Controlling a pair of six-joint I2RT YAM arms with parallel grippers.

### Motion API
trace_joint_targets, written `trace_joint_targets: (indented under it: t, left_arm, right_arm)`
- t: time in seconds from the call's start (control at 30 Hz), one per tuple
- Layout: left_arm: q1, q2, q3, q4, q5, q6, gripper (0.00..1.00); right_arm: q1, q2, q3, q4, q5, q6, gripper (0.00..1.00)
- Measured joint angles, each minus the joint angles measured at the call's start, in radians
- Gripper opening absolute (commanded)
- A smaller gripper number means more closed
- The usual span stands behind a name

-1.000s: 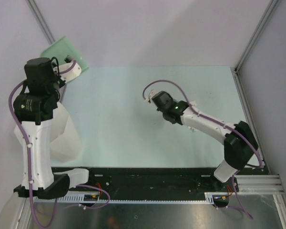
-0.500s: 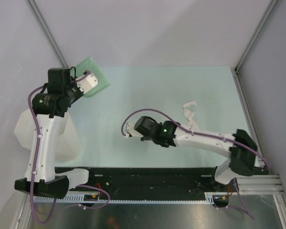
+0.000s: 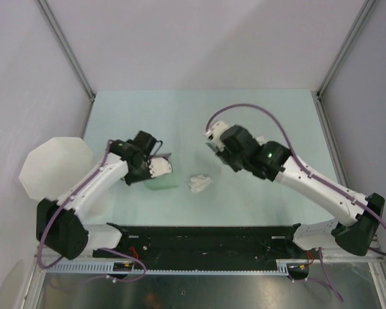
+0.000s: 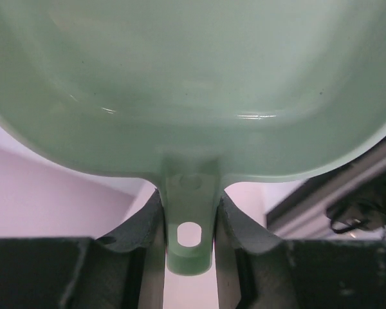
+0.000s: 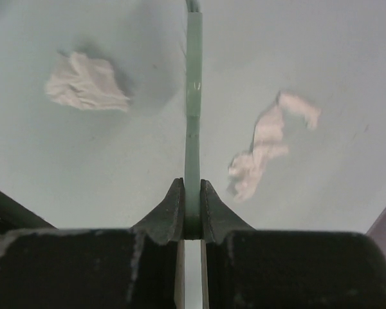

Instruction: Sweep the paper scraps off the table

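The left fingers (image 4: 145, 225) are closed on the tab handle of a pale green plastic dustpan (image 4: 193, 84), one dark finger on either side of the tab, whose hanging hole shows between them. In the top view the dustpan sits low over the near left part of the pale mint-green matte bench (image 3: 148, 116), its pan reaching to the right. Whether its lip touches the surface cannot be told.

Just to the right of the dustpan, and apart from it, crumpled white paper scraps (image 3: 200, 183) lie on the bench near the black front rail (image 3: 206, 235).

The right fingers (image 5: 167, 215) are clamped tight on a thin flat green strip (image 5: 193, 96), seen edge-on and running straight away from them above the bench. What tool the strip belongs to cannot be told. In the right wrist view a compact wad lies to the left of the strip and a longer, twisted scrap to its right, both resting on the bench and neither touching the strip. From above, the right arm reaches in from the near right corner, its wrist beyond the scraps.

A large white translucent bin (image 3: 55, 167) stands at the left edge of the bench, beside the left arm
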Motion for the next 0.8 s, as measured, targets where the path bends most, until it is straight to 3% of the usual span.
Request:
trace_joint_targets:
  t: [0.2,0.37,0.57,0.8]
  left_arm:
    - [-0.070,0.153,-0.146,-0.057,0.028,-0.039,0.00]
    - [-0.073,0.273,-0.127,-0.067,0.081,-0.054,0.00]
    - [-0.074,0.439,-0.056,-0.055,0.100,-0.071,0.00]
    - [-0.078,0.478,-0.029,-0.014,0.106,-0.097,0.00]
  right_arm:
    - [-0.303,0.033,0.014,-0.103,-0.216,0.216,0.00]
    - [-0.410,0.093,0.023,-0.143,-0.401,0.263,0.00]
    - [-0.432,0.232,0.071,-0.175,-0.494,0.267,0.00]
    - [-0.349,0.319,0.118,-0.137,-0.618,0.267,0.00]
